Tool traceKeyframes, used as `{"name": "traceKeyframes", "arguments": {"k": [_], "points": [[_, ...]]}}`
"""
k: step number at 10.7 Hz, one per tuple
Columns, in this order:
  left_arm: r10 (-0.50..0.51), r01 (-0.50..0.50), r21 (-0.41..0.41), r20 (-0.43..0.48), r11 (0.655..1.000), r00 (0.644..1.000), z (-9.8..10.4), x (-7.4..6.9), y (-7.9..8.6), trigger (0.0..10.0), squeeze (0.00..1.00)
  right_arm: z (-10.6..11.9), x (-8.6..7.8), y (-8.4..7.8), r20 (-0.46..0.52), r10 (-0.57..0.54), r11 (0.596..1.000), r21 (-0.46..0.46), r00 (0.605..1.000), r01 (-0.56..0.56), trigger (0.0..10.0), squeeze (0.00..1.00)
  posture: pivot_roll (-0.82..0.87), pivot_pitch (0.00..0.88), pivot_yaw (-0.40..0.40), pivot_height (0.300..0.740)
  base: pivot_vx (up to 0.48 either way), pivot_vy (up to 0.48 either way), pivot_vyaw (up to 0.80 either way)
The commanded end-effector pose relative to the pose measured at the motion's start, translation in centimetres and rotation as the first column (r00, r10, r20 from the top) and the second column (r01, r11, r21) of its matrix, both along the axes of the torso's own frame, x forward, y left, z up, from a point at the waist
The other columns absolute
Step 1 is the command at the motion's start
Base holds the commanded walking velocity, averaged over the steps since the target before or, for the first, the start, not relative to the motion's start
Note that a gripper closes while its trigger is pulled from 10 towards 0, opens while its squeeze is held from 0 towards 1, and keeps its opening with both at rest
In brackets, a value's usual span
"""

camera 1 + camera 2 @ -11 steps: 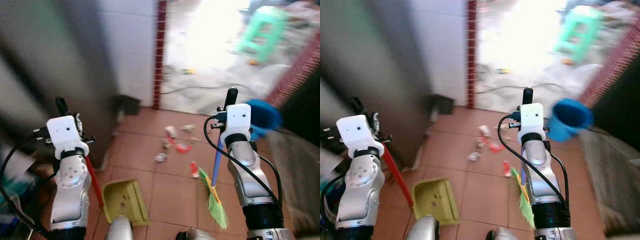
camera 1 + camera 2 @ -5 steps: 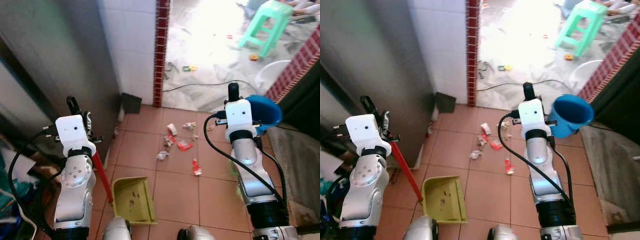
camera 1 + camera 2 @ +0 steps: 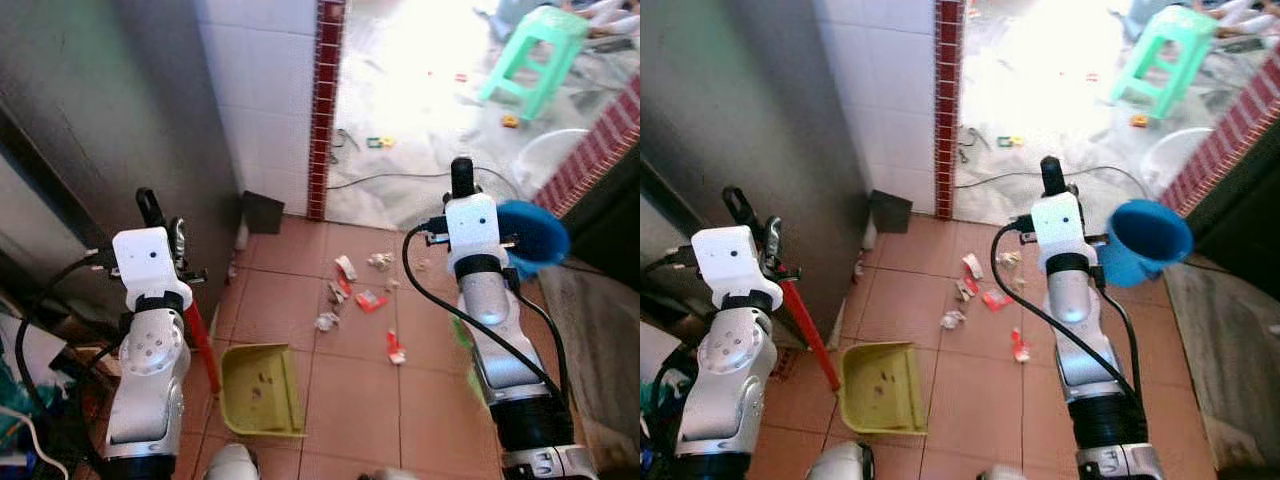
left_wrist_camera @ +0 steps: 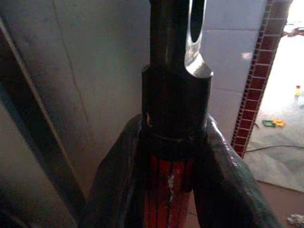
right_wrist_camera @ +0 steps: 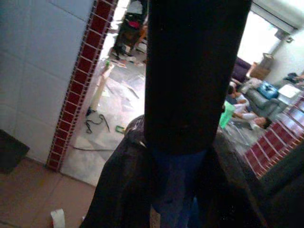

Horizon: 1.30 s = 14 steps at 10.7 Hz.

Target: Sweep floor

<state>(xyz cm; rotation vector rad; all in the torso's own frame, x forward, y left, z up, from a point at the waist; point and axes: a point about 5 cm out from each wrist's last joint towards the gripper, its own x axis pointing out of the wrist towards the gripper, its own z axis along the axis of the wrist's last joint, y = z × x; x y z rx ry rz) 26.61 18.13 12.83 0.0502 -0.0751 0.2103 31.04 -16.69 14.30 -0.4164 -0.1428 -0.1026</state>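
The left gripper (image 4: 173, 156) is clamping the red-handled dustpan pole (image 3: 808, 332); its yellow-green plastic pan (image 3: 880, 398) is resting at 7 o'clock of the scattered paper litter (image 3: 985, 296). The right gripper (image 5: 178, 156) is probably gripping the blue broom handle (image 5: 178, 190), a light, stiff, smooth pole

light: daylight glare through doorway (image 3: 430, 60) | left wall (image 3: 110, 100) shadowed | wrist views dim, close parts blurred

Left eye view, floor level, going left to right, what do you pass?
Red handle → dustpan → scattered litter → blue bucket.
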Motion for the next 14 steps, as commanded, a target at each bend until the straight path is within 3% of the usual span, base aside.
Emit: {"name": "traceKeyframes", "arguments": {"k": [1,5,10,13,14], "points": [[-0.016,0.014,0.015,0.081,1.000,0.997,1.7,0.1,-0.3,10.0,0.00,1.4,0.3,0.3,0.068,0.009,0.999,-0.037,0.998,-0.007,10.0,0.00,0.02,0.057,-0.052,0.740,0.465,0.000,0.00],[-0.019,0.018,0.015,0.079,1.000,0.997,1.7,0.4,-0.6,10.0,0.00,1.2,0.6,0.1,0.063,-0.005,0.999,-0.044,0.998,0.008,10.0,0.00,0.02,0.047,-0.050,0.740,0.423,0.000,0.00],[-0.019,0.008,0.110,0.100,0.994,0.995,2.2,0.3,-0.5,10.0,0.00,0.2,0.9,-0.1,0.009,-0.031,0.999,-0.031,0.999,0.032,10.0,0.00,0.02,0.052,-0.054,0.740,0.000,0.000,0.00],[-0.063,0.052,0.144,0.075,0.988,0.995,1.0,0.8,-1.0,10.0,0.00,-1.5,0.8,-0.7,-0.092,-0.078,0.994,0.068,0.993,0.085,10.0,0.00,0.02,0.066,-0.065,0.740,0.000,0.000,0.00],[-0.054,0.048,0.126,0.047,0.991,0.997,0.0,1.6,-0.9,10.0,0.00,-2.4,0.6,-1.0,-0.158,-0.097,0.976,0.176,0.983,0.124,10.0,0.00,0.01,0.076,-0.070,0.740,0.000,0.000,0.00]]}}
